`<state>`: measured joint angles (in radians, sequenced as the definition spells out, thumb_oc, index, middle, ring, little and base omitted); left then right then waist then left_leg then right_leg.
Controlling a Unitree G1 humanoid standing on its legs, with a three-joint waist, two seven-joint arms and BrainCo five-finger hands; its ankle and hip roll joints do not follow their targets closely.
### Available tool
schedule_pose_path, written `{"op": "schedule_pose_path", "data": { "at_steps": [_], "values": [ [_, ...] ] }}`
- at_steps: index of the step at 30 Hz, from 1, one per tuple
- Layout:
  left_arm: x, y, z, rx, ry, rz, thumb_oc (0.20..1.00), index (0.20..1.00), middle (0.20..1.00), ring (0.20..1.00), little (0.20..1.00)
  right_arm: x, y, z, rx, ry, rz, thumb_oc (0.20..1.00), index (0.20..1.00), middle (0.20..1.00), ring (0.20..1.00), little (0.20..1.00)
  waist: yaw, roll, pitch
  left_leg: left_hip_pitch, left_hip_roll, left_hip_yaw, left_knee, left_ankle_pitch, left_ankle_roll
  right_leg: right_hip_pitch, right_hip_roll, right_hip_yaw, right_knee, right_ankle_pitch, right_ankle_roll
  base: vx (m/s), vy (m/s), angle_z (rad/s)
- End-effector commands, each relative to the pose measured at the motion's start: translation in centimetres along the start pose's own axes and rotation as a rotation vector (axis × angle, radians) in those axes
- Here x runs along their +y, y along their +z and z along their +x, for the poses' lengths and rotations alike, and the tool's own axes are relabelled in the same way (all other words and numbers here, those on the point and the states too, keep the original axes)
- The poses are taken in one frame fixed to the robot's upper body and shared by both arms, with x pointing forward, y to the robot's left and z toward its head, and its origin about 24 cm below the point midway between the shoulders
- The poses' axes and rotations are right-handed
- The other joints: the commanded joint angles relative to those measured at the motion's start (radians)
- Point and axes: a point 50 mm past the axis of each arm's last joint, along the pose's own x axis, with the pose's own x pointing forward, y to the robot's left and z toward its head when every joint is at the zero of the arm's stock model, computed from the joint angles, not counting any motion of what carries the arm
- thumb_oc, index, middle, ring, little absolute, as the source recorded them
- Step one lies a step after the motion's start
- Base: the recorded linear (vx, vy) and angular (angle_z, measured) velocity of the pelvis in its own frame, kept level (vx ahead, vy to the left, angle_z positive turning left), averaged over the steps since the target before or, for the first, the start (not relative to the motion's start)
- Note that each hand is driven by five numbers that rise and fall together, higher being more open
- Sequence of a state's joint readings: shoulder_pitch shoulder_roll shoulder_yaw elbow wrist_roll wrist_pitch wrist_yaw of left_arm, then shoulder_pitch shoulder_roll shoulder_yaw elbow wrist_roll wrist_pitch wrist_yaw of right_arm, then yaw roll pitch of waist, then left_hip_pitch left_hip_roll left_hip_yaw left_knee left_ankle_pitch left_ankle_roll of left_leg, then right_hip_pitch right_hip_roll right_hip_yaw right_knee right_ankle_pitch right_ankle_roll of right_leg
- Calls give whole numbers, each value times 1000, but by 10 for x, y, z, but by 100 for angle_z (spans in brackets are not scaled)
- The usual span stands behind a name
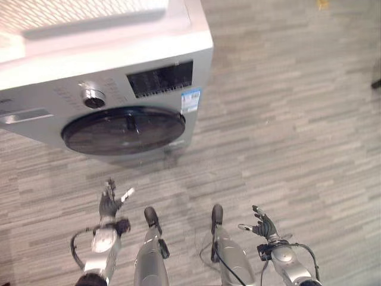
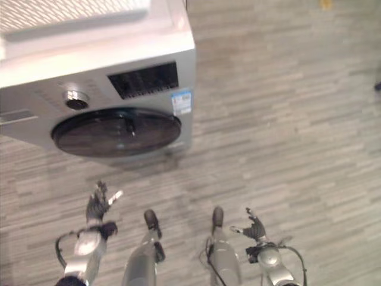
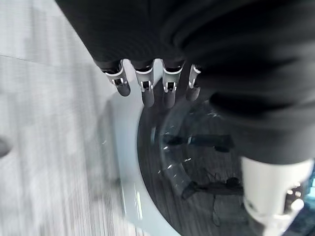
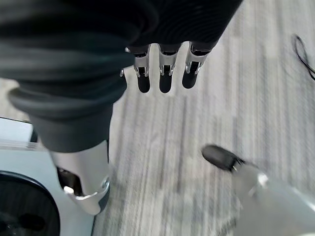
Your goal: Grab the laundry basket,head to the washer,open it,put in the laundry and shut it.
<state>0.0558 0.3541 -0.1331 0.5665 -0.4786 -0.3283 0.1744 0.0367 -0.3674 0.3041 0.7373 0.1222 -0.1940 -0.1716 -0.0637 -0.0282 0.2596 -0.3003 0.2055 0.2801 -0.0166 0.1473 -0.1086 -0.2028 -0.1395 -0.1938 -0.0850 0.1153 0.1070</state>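
Note:
The silver washer [image 1: 107, 65] stands ahead at the left, its round dark glass door [image 1: 124, 130] shut. My left hand [image 1: 109, 204] is held low in front of the door, a short way from it, open, with its fingers [image 3: 147, 91] straight and holding nothing. The left wrist view has the door glass [image 3: 197, 162] just past those fingers. My right hand [image 1: 264, 226] hangs to the right over bare floor, open and with nothing in it, its fingers [image 4: 165, 73] relaxed. A corner of the washer [image 4: 19, 147] is seen in the right wrist view.
On the washer's front are a knob [image 1: 93, 97] and a dark display panel [image 1: 159, 78]. Grey plank floor [image 1: 286, 119] spreads to the right of the washer. A dark object [image 1: 376, 83] sits at the far right edge and a small yellow item [image 1: 322, 5] lies at the top.

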Motion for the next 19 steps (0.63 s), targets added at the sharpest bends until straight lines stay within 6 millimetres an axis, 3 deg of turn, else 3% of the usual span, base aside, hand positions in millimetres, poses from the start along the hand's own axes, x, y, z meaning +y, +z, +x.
{"op": "schedule_pose_path", "data": {
  "at_steps": [1, 7, 9, 11, 12, 14, 15, 16, 18, 19],
  "values": [
    [13, 10, 7, -39, -99, -28, 1000, 1000, 1000, 1000, 1000, -19, -34, -14, 120, -37, -24, 1000, 1000, 1000, 1000, 1000, -7, 16, -38, 36, 35, -76, 81, -56, -9, 74, -9, -1, 133, -185, 2, -62, -83, 29],
    [35, -44, -19, 192, -5, 38, 1000, 1000, 1000, 1000, 1000, -13, -75, -31, 314, -15, -55, 1000, 1000, 1000, 1000, 1000, 46, 34, -91, 99, 64, -125, 51, 31, -17, 200, 40, -71, 139, -240, -39, -73, -139, 39],
    [46, -74, -36, 340, 64, 88, 1000, 1000, 1000, 1000, 1000, -7, -91, -39, 403, 5, -89, 1000, 1000, 1000, 1000, 1000, 70, 40, -112, 117, 84, -148, 16, 97, -38, 258, 75, -104, 113, -264, -56, -122, -151, 48],
    [48, -81, -42, 377, 77, 104, 1000, 1000, 1000, 1000, 1000, -4, -94, -41, 420, 19, -104, 1000, 1000, 1000, 1000, 1000, 75, 42, -121, 122, 86, -158, 5, 115, -45, 272, 82, -112, 104, -269, -61, -87, -60, 20],
    [53, -92, -49, 442, 112, 124, 1000, 1000, 1000, 1000, 1000, -3, -96, -40, 440, 34, -137, 1000, 1000, 1000, 1000, 1000, 96, 41, -116, 111, 92, -205, 25, 164, -69, 286, 94, -121, 102, -273, -73, -181, -56, 25],
    [54, -95, -50, 460, 124, 124, 1000, 1000, 1000, 1000, 1000, -3, -96, -39, 448, 37, -156, 1000, 1000, 1000, 1000, 1000, 102, 37, -108, 96, 78, -249, 60, 154, -63, 279, 89, -125, 108, -271, -78, -197, -50, 27],
    [58, -101, -56, 501, 147, 127, 1000, 1000, 1000, 1000, 1000, -3, -95, -38, 451, 63, -197, 1000, 1000, 1000, 1000, 1000, 112, 8, -99, 111, 33, -315, 141, 62, -31, 271, 60, -126, 123, -256, -80, -143, -35, 29],
    [58, -101, -56, 501, 147, 127, 1000, 1000, 1000, 1000, 1000, -3, -95, -37, 451, 63, -196, 1000, 1000, 1000, 1000, 1000, 110, 9, -101, 106, 32, -317, 142, 64, -30, 269, 60, -128, 122, -254, -80, -194, -57, 25],
    [66, -112, -69, 572, 181, 135, 1000, 1000, 1000, 1000, 1000, -3, -97, -37, 467, 75, -217, 1000, 1000, 1000, 1000, 1000, 111, -22, -113, 160, 17, -322, 236, -47, -5, 272, 28, -143, 122, -236, -78, -94, -36, 10],
    [66, -112, -69, 572, 181, 135, 1000, 1000, 1000, 1000, 1000, -3, -97, -37, 467, 75, -217, 1000, 1000, 1000, 1000, 1000, 111, -22, -113, 160, 17, -322, 236, -47, -5, 272, 28, -143, 122, -236, -78, -57, -26, 12]
  ]
}}
